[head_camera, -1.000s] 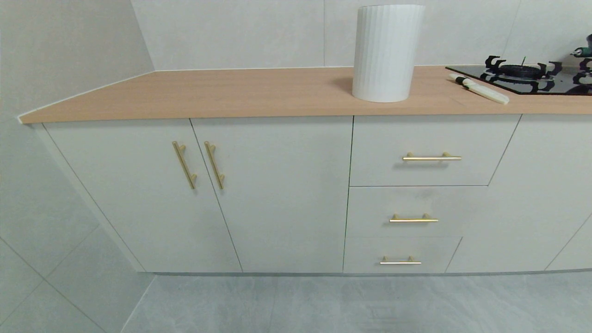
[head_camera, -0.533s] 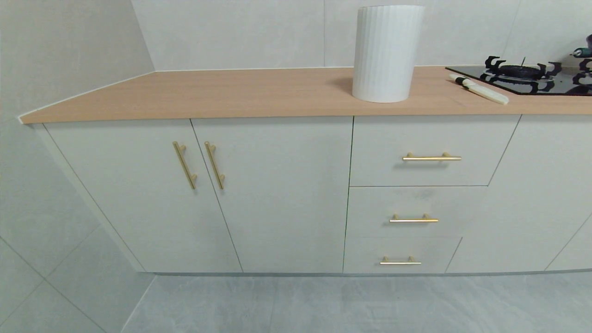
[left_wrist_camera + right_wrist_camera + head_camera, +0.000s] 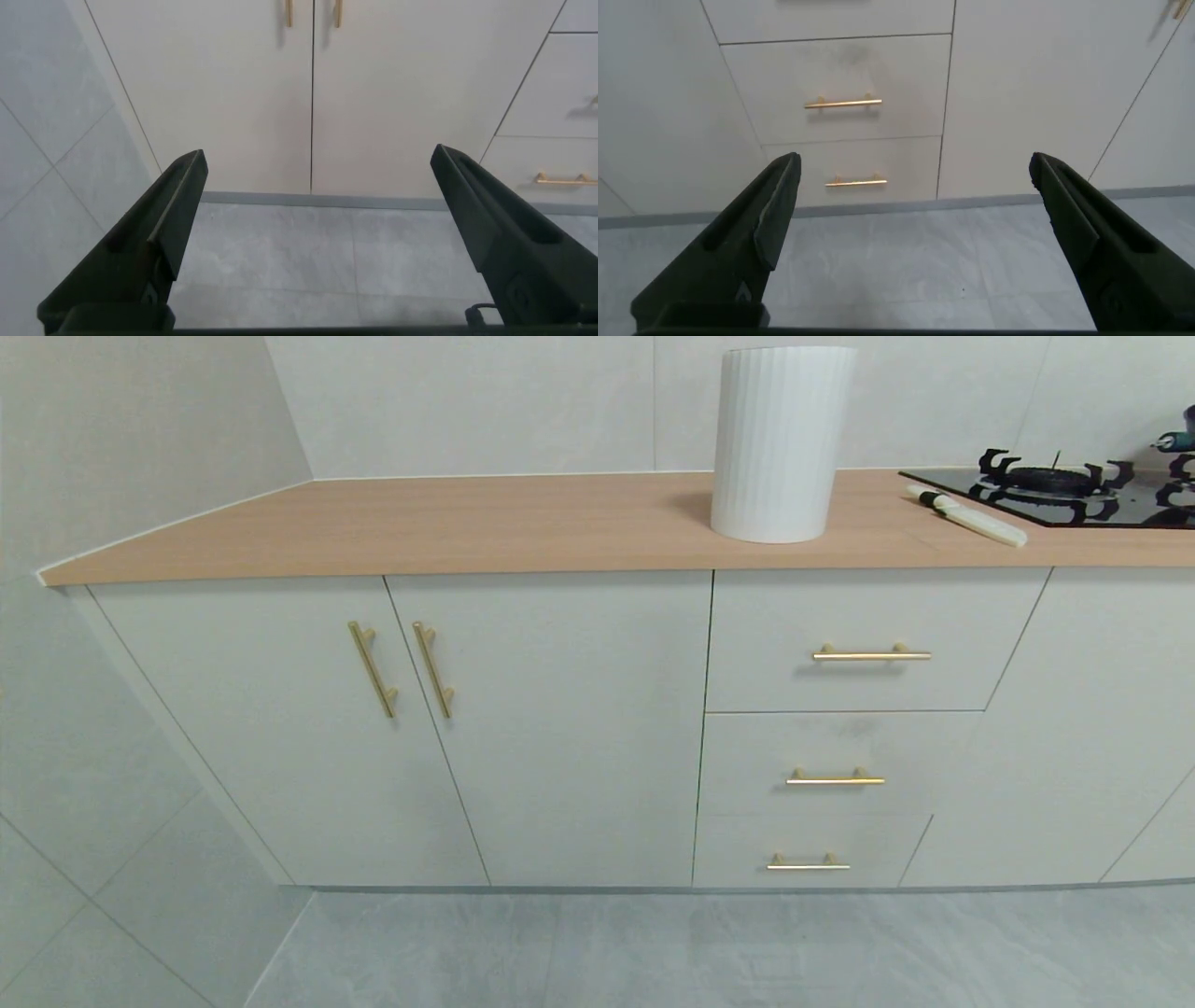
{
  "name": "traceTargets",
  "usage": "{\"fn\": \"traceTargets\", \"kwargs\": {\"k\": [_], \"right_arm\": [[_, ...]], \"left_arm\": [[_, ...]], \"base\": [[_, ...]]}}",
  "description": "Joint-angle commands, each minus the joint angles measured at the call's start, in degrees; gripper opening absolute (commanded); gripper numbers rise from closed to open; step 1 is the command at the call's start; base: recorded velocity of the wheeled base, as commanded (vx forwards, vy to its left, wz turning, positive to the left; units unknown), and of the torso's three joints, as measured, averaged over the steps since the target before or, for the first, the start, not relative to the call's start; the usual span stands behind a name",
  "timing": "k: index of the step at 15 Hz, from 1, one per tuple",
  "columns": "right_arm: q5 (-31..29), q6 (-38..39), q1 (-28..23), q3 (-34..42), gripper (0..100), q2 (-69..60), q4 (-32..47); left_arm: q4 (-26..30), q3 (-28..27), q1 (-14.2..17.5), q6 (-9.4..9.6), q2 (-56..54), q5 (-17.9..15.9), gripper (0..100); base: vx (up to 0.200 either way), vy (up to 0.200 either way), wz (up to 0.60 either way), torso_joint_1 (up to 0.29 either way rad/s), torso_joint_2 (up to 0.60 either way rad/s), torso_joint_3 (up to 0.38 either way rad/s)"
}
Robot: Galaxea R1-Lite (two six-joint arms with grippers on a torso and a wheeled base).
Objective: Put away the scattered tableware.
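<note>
Left gripper point(image 3: 318, 161) and right gripper point(image 3: 915, 163) hang low, both spread wide and empty, likely set for a drawer handle point(image 3: 842, 104). The utensil point(image 3: 971, 516), perhaps a knife, lies on the countertop point(image 3: 467, 523) between canister point(image 3: 775, 448) and hob point(image 3: 1055, 499).

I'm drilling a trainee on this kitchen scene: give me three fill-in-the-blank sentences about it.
The white ribbed cylindrical container stands on the wooden ____.
The stack of pale grey drawers carries ____ gold bar handles.
The left gripper and right gripper are both ____.
Missing words: countertop; three; open.
</note>
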Motion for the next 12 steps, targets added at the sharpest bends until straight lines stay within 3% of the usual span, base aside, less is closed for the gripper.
{"fn": "traceTargets", "kwargs": {"k": [1, 12], "right_arm": [[1.3, 0.0, 0.0, 0.5, 100, 0.2, 0.2], [1.4, -1.1, 0.0, 0.5, 100, 0.1, 0.2]], "left_arm": [[0.0, 0.0, 0.0, -0.02, 0.0, 0.0, 100], [0.0, 0.0, 0.0, 0.51, 0.0, -0.1, 100]], "base": [[0.000, 0.000, 0.00, 0.000, 0.00, 0.000], [0.000, 0.000, 0.00, 0.000, 0.00, 0.000]]}}
